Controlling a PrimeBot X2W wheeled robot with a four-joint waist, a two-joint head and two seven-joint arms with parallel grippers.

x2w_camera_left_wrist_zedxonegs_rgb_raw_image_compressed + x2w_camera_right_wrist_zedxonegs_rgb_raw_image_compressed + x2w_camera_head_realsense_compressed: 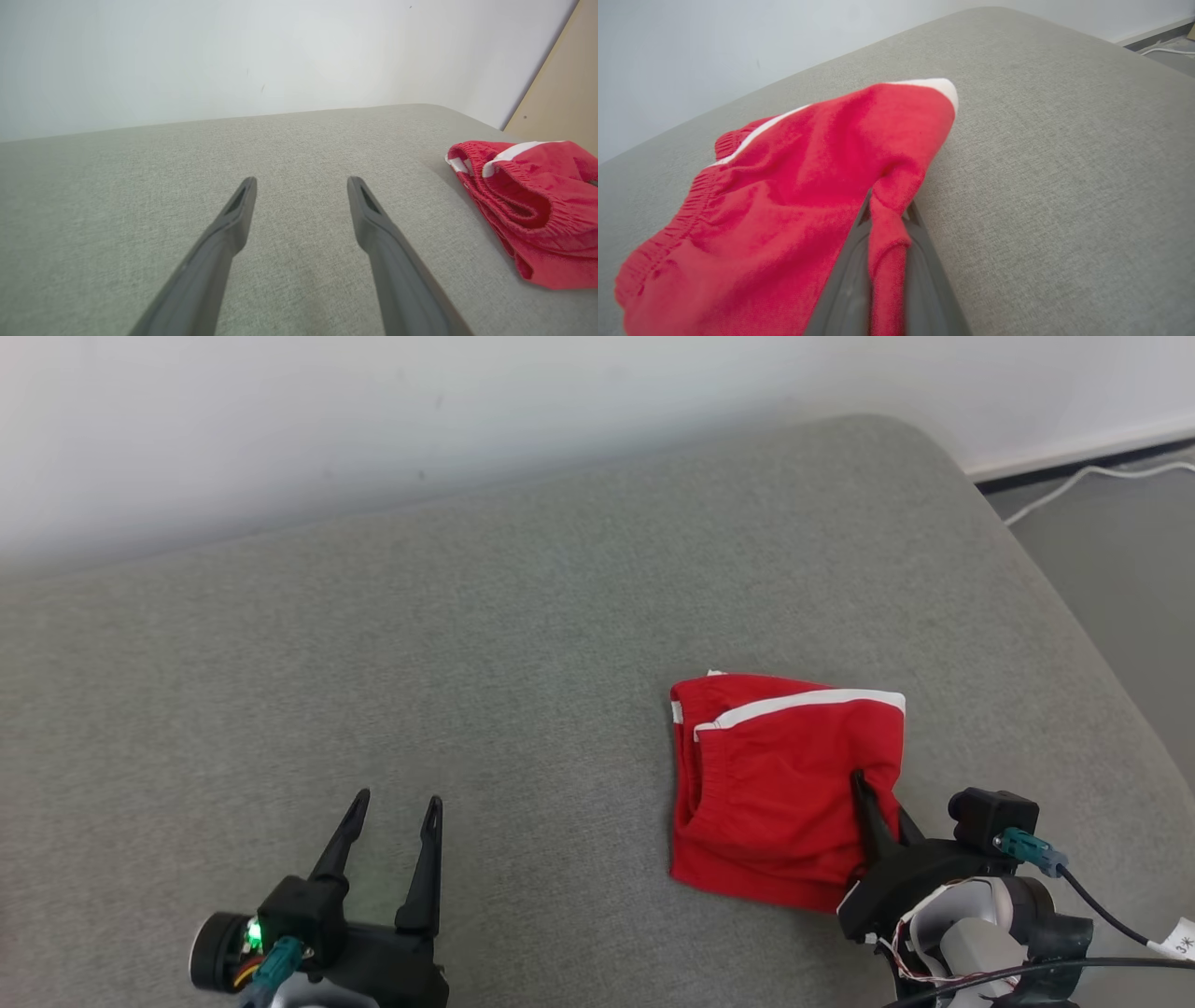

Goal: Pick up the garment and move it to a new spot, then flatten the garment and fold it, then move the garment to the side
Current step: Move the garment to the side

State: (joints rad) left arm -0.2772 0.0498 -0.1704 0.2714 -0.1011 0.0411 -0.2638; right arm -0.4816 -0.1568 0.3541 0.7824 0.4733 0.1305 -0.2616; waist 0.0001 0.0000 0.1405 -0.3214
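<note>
The garment [780, 775] is a pair of red shorts with a white stripe, folded into a small square on the grey cushion [523, 644], right of centre. My right gripper [868, 793] is shut on the garment's right edge, and a pinch of red cloth [887, 224] stands between its two fingers. At the lower left my left gripper [397, 803] stands open over bare cushion, well apart from the garment. In the left wrist view the garment [537, 205] lies at the right edge, beyond the spread fingers [233, 219].
A white wall [373, 420] runs along the cushion's far edge. To the right the cushion ends at a rounded corner, with grey floor [1120, 569] and a white cable [1074, 485] beyond. A tan panel [565, 88] stands at the far right.
</note>
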